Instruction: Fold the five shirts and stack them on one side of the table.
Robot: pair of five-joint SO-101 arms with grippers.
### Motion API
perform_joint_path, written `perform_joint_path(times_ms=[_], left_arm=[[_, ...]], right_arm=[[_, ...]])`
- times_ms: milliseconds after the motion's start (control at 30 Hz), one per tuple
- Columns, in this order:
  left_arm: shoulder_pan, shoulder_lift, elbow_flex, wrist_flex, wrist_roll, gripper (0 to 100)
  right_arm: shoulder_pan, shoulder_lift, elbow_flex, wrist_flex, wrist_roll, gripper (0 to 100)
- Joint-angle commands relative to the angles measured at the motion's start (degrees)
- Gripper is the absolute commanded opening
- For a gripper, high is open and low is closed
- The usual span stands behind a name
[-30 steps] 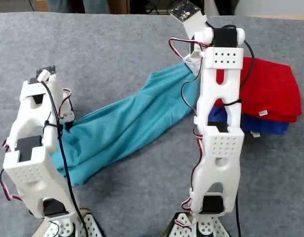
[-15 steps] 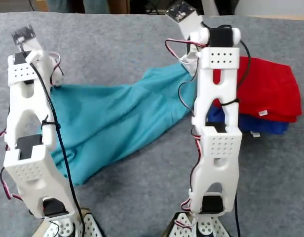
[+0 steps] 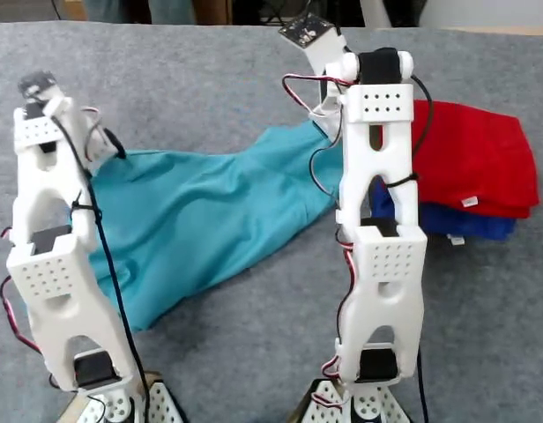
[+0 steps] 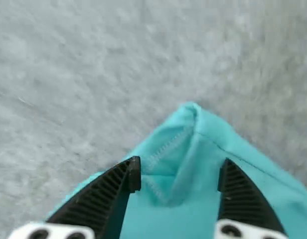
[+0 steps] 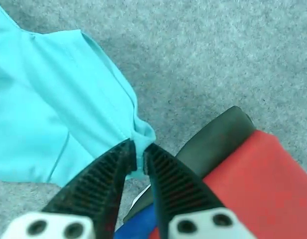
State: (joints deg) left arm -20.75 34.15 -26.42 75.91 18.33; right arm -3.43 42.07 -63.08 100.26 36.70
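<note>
A teal shirt (image 3: 210,220) lies spread across the grey table from the near left to the far middle. My left gripper (image 4: 179,169) is open over the shirt's far-left corner (image 4: 193,129), which lies loose between the spread fingers. In the high view this gripper (image 3: 97,152) is at the shirt's left edge. My right gripper (image 5: 138,147) is shut on the shirt's other corner (image 5: 54,99), beside the stack; from above it (image 3: 329,123) sits under the right arm's wrist.
At the right, a folded red shirt (image 3: 483,159) lies on a blue one (image 3: 465,225); a dark folded one (image 5: 223,134) shows in that stack too. Bare grey table (image 3: 210,70) stretches along the far side and in front between the arm bases.
The left arm swung from the near left out to the far left, drawing the teal shirt's edge with it and spreading the cloth. The right arm shifted slightly left.
</note>
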Motion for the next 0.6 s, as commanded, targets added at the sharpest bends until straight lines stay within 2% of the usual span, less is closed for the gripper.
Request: perform_joint_path(times_ms=[0,133,200,233,333,433,500,567], left_arm=[[-1.36,-1.14,-9.1,3.69,0.44,29],[-0.84,-0.62,-19.12,7.74,2.9,29],[0.22,-0.44,-22.46,7.47,4.13,28],[0.84,-0.18,-22.9,6.15,2.55,28],[2.15,2.73,-22.99,0.26,-9.05,19],[3.03,6.68,-24.04,0.09,-23.12,9],[3.56,8.62,-25.27,2.99,-31.12,10],[3.65,10.46,-27.38,5.63,-33.05,15]], right_arm=[[-0.7,-4.0,-0.04,-0.7,0.53,1.4],[-0.7,-4.0,-0.04,-0.7,0.53,1.4],[-0.7,-4.0,-0.04,-0.7,0.53,1.4],[-0.7,-4.0,-0.04,-0.7,0.53,1.4],[-0.7,-4.0,-0.04,-0.7,0.53,1.4],[-0.7,-4.0,-0.04,-0.7,0.53,1.4],[-0.7,-4.0,-0.04,-0.7,0.62,1.4],[-0.7,-4.0,0.04,-0.7,0.62,1.4]])
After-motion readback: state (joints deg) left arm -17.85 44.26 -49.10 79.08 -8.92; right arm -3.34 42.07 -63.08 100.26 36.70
